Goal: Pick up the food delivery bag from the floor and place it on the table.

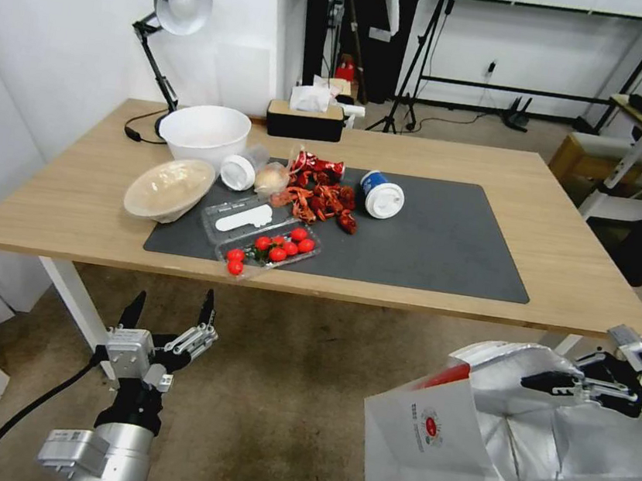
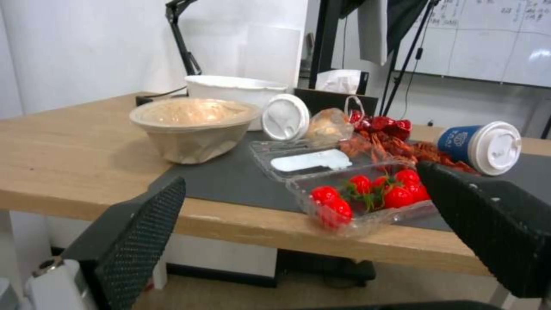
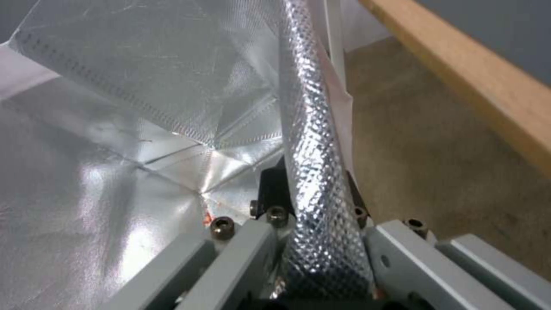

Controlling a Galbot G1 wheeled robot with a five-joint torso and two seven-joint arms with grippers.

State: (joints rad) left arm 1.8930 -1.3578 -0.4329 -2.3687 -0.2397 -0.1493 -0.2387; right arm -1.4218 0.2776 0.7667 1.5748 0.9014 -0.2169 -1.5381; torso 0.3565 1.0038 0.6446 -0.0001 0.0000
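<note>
The boxy white, foil-lined food delivery bag [image 1: 468, 438] is pinched at its rim by the right gripper [image 1: 534, 381] below the light-wood table [image 1: 568, 263], not yet placed; the left gripper [image 1: 170, 309] is held wide open.

Left end effector [image 1: 170, 308]: 2 black textured fingers, silver housing, black cable; right end effector [image 1: 534, 382]: grey links, dark screws.

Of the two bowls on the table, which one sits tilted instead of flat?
The beige bowl, nearer the table's front edge; it leans with one side resting on the grey mat. The white bowl behind it, by the lamp, stands level.
</note>
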